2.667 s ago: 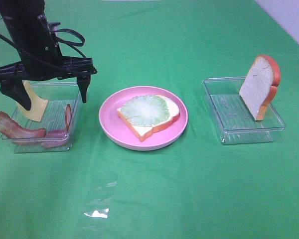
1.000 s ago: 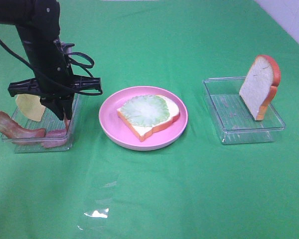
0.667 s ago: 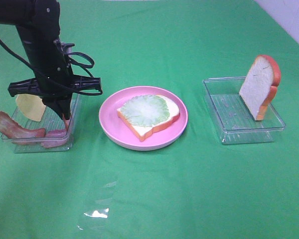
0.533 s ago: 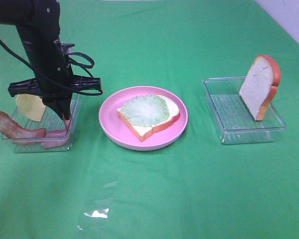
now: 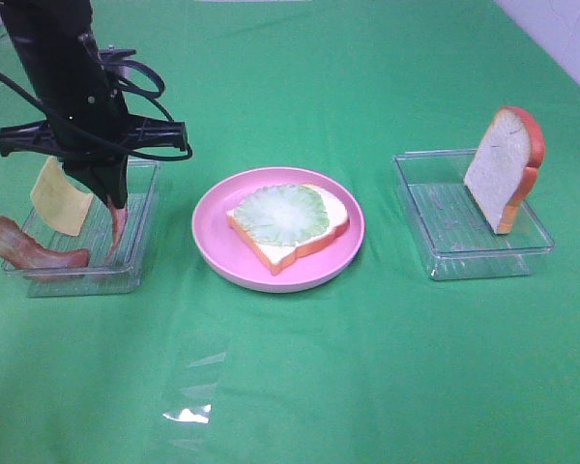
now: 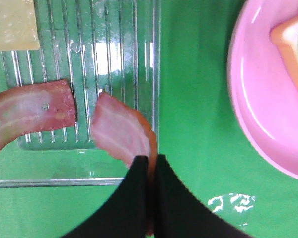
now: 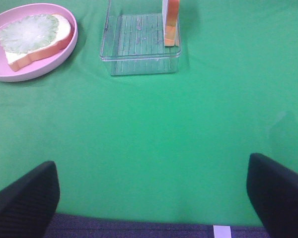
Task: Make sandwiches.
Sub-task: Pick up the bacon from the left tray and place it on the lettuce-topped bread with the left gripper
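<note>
grip: left gripper (image 6: pixel 150 159) pinched together on one end of bacon strip (image 6: pixel 120 133) | where: strip dangled over left tray (image 5: pixel 77 278), frame left | why: likely bound for lettuce-topped bread (image 5: pixel 288 215) on pink plate (image 5: pixel 213 253), centre | idle: right gripper (image 7: pixel 154 196) spread wide, empty

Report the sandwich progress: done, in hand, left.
Done: the round green lettuce leaf lies on a white bread slice with orange crust on the round pink plate. In hand: the left tool is shut on a reddish-brown bacon strip over the clear plastic tray. Left: that bacon, the second bacon strip, yellow cheese square and upright bread slice.
</note>
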Robot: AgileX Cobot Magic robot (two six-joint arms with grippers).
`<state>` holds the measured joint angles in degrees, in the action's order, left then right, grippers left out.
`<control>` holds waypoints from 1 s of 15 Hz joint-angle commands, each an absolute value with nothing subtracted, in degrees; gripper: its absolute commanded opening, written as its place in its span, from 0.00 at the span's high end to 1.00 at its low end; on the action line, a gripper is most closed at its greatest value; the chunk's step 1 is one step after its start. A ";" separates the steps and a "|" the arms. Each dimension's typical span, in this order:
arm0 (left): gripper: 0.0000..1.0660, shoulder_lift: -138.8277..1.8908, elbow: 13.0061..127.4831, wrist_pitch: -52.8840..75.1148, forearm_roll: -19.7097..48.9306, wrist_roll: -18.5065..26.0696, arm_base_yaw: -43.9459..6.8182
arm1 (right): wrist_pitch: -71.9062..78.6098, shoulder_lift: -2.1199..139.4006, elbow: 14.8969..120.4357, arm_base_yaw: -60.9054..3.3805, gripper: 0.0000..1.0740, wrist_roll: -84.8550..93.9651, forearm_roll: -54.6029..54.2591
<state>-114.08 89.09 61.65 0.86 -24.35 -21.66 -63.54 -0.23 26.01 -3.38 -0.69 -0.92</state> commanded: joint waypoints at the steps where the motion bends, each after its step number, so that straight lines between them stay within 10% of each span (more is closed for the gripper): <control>1: 1.00 -110.75 88.87 62.51 2.35 -23.03 -21.77 | -62.97 -1.83 25.84 -3.04 0.09 -0.57 -0.92; 15: 1.00 -109.55 95.97 45.61 30.14 -8.25 -30.54 | -62.97 -1.83 25.84 -3.04 0.09 -0.57 -0.97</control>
